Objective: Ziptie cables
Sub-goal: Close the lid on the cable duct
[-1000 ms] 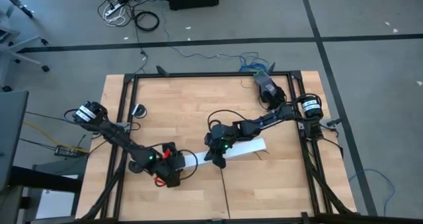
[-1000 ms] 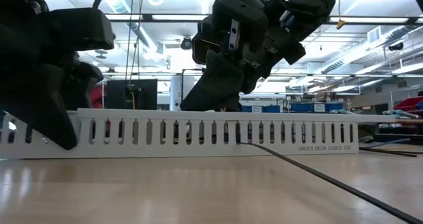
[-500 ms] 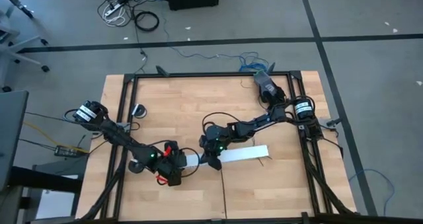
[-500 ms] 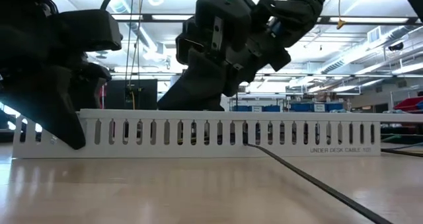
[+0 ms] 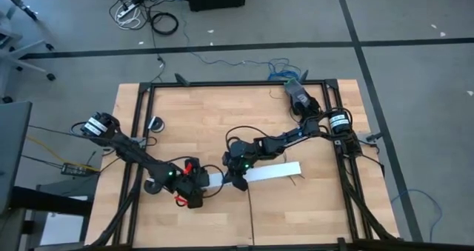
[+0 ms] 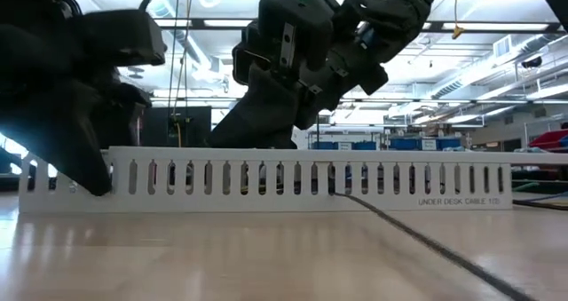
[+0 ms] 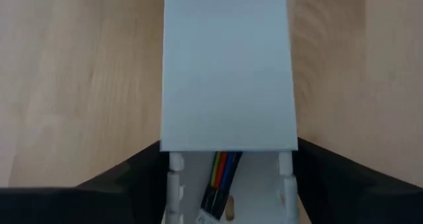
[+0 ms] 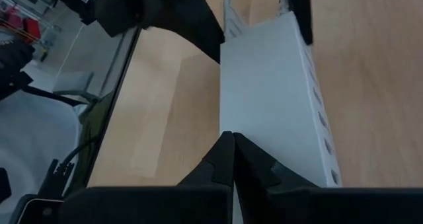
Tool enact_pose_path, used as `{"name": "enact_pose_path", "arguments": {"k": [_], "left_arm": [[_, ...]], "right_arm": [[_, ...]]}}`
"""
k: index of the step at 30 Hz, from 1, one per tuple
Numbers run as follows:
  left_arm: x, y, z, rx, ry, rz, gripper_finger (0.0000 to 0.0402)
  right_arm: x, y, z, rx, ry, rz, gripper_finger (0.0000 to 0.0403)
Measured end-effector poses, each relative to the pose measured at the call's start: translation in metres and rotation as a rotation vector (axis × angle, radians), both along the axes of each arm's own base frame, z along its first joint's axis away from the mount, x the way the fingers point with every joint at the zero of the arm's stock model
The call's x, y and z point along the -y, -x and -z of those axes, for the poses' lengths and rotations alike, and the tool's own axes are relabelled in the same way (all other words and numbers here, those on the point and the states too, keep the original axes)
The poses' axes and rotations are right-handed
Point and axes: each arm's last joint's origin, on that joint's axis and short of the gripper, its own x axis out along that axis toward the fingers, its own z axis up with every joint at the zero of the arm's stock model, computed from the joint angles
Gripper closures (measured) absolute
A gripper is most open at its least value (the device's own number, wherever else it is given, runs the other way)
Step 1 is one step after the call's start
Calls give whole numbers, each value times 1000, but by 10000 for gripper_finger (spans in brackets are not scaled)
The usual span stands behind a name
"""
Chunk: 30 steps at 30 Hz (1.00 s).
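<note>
Cables lie inside the white channel, running along its length, which sits roughly crosswise on the worktop. Left hand straddles the channel's end, fingers spread wide; prob. just bracketing it. Right hand is pinched closed, tips on the channel lid, holding nothing.

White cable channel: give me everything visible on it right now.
The white cable channel is a long plastic trough lying flat on the wooden table, side walls cut into upright slots, a flat lid on top, small print near one end. The left end effector straddles one end, fingers outside both walls, where coloured cables show inside. The shut right end effector rests on the lid mid-length. A thin black ziptie runs out from a slot.
</note>
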Motion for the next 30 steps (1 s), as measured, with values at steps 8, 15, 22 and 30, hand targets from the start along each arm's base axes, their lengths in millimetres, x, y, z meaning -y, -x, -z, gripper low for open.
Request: {"name": "enact_pose_path", "arguments": {"k": [8,15,22,30], "left_arm": [[7,12,-5,-30,25,-17,119],[11,22,-2,-79,30,-60,119],[11,24,1,-91,12,-69,119],[11,24,1,-82,1,-74,119]], "right_arm": [[0,0,0,-5,-15,-4,403],[0,0,0,-1,-17,-6,403],[-1,-4,-7,86,-27,-11,403],[0,-3,-26,147,-6,11,402]]}}
